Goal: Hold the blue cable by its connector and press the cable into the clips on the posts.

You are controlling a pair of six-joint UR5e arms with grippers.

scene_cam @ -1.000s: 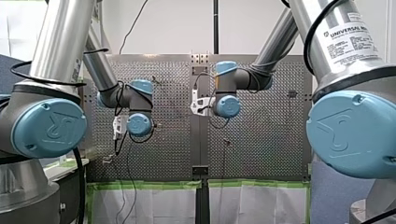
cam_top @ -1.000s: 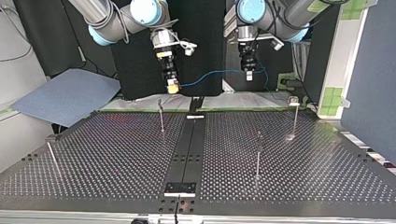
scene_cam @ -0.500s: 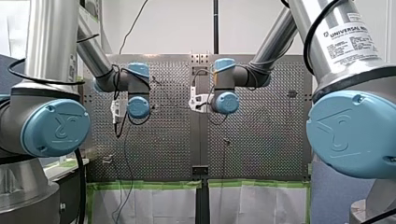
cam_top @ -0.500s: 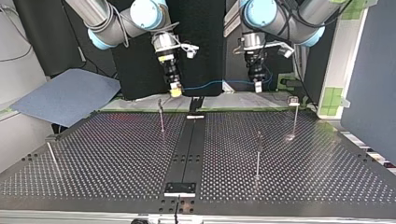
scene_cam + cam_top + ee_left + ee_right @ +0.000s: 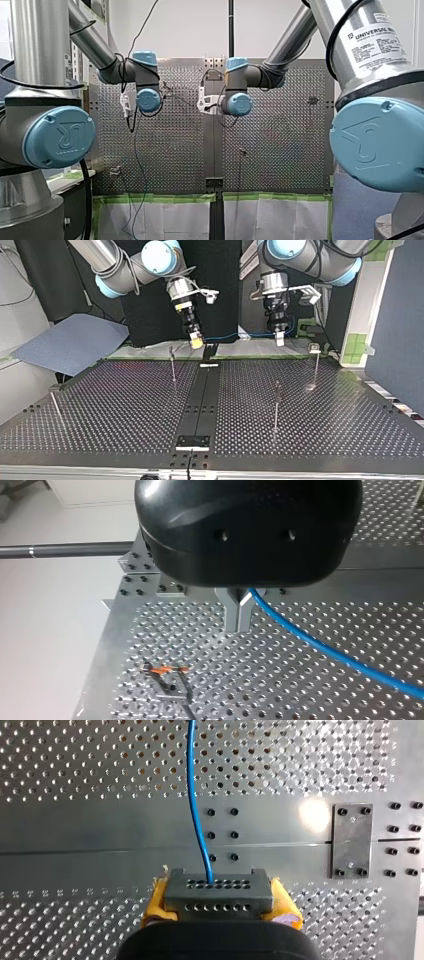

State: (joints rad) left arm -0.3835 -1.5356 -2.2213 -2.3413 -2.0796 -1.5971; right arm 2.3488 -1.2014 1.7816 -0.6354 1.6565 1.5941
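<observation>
The blue cable (image 5: 235, 335) hangs in a shallow sag between my two grippers, above the table's far edge in the top view. My right gripper (image 5: 196, 342), with yellow pads (image 5: 157, 902), is shut on the dark grey connector (image 5: 217, 887); the cable (image 5: 196, 795) runs straight out of it. My left gripper (image 5: 279, 337) has its metal fingers (image 5: 232, 612) shut on the cable (image 5: 325, 652) further along. A post with an orange clip (image 5: 167, 671) stands on the plate below my left gripper. Other thin posts (image 5: 172, 362) (image 5: 315, 362) (image 5: 276, 405) rise from the perforated table.
One more post (image 5: 54, 405) stands near the top view's left edge. A dark centre rail (image 5: 200, 395) with a bolted plate (image 5: 351, 840) splits the perforated table (image 5: 125, 405). A blue-grey sheet (image 5: 70, 342) lies beyond the table's far left corner.
Both grippers have moved in toward the table and shifted to the top view's right, carrying the cable with them. Both grips are unchanged.
</observation>
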